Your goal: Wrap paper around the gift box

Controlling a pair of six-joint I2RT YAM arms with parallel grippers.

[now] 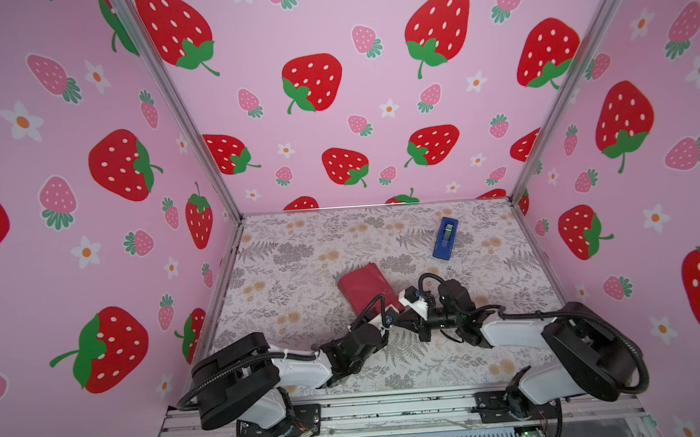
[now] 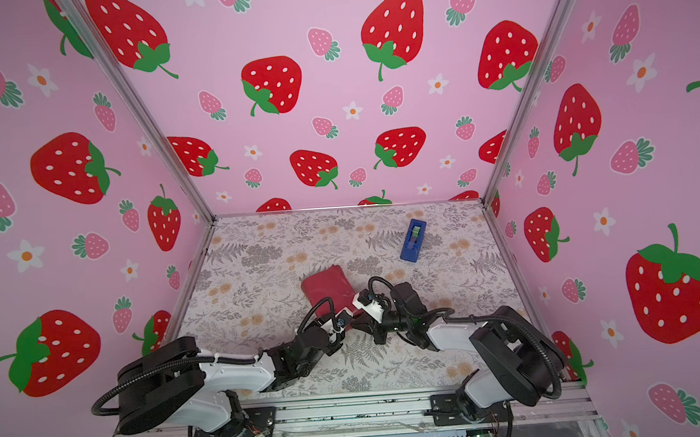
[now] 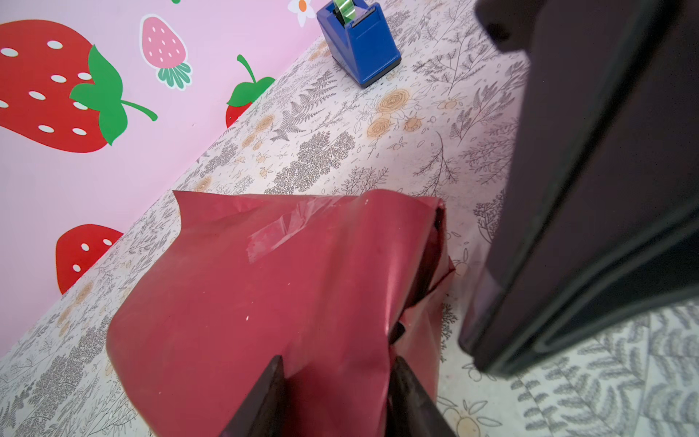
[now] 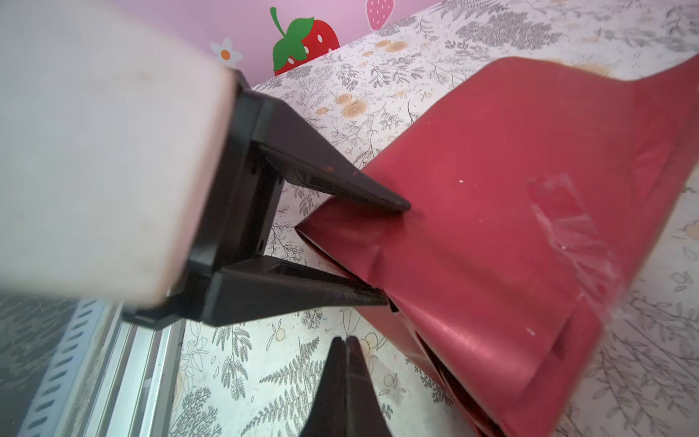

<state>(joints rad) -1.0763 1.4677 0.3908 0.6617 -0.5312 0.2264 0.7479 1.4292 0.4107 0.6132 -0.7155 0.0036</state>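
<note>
The paper [image 1: 363, 287] [image 2: 327, 289], dark red, is folded round the gift box as a low parcel at the table's middle. A strip of clear tape [image 3: 280, 230] [image 4: 567, 215] crosses its top seam. Of the gift box only a dark sliver [image 3: 438, 223] shows at an open side. My left gripper [image 3: 338, 374] [image 4: 397, 253] [image 1: 389, 310] is shut on the paper [image 3: 246, 302] at the parcel's near end, one finger on either side of a raised fold. My right gripper [image 4: 345, 340] [image 1: 409, 322] is shut and empty, low over the table just beside that end of the paper [image 4: 510, 170].
A bright blue tape dispenser [image 1: 445, 238] [image 2: 413, 240] [image 3: 359, 45] stands at the back right of the flowered table [image 1: 292, 248]. Strawberry-patterned walls close in three sides. A metal rail [image 1: 393, 408] with both arm bases runs along the front edge.
</note>
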